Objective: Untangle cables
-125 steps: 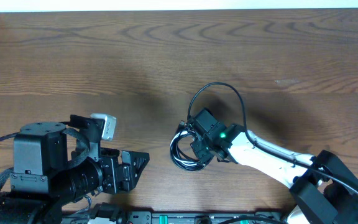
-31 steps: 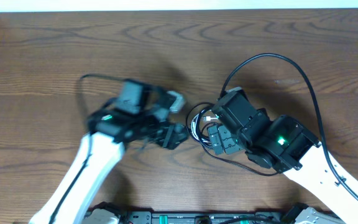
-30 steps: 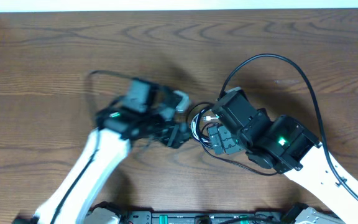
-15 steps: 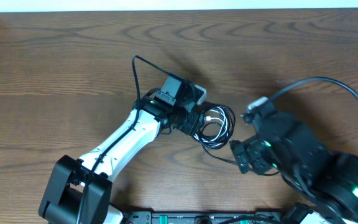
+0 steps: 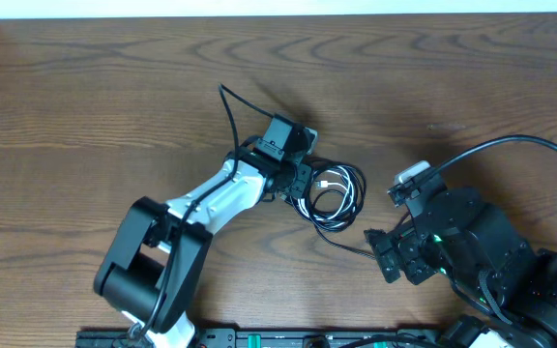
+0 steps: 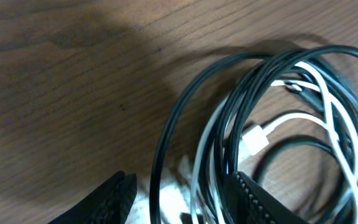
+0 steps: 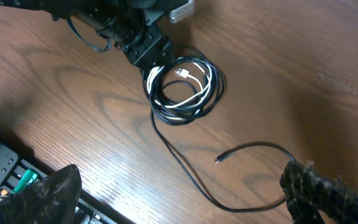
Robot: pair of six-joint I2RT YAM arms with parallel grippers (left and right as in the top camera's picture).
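The cables lie as one small coil of black loops mid-table, with a thin white cable and its plug wound inside. My left gripper is at the coil's left edge. In the left wrist view its jaws straddle several black and white strands, with a gap left on one side. A loose black tail trails from the coil to a small plug. My right gripper hangs wide open above that tail, holding nothing.
The brown wooden table ends at a pale strip along the far side. An equipment rail with connectors runs along the near edge, also seen in the right wrist view as the rail. The right arm's body fills the lower right.
My left arm swung right to the coil and its jaws have narrowed around the strands. My right arm pulled back from the coil toward the lower right, leaving the black tail stretched out.
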